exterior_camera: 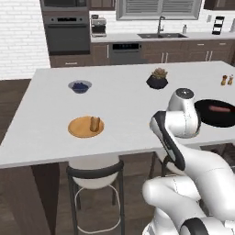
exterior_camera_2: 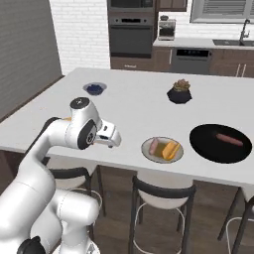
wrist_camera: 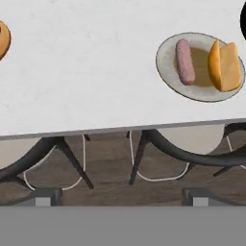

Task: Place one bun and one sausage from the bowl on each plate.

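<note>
The black bowl (exterior_camera_2: 208, 149) sits at the counter's right end with one sausage (exterior_camera_2: 229, 139) in it. Left of it, the grey plate (wrist_camera: 162, 67) carries a sausage (wrist_camera: 185, 61) and a bun (wrist_camera: 225, 66). Farther left, the orange plate (exterior_camera: 77, 129) holds one bun (exterior_camera: 95, 123). My gripper (wrist_camera: 121, 198) hangs over the counter's near edge between the two plates. Its fingertips (wrist_camera: 48, 197) stand wide apart, open, with nothing between them. In the left base view my arm hides the grey plate.
A small grey bowl of blue berries (exterior_camera: 80, 86) and a black plant pot (exterior_camera: 157, 79) stand farther back on the counter. Two shakers (exterior_camera: 226, 80) are at the far right. Black stools (exterior_camera: 95, 176) stand under the near edge.
</note>
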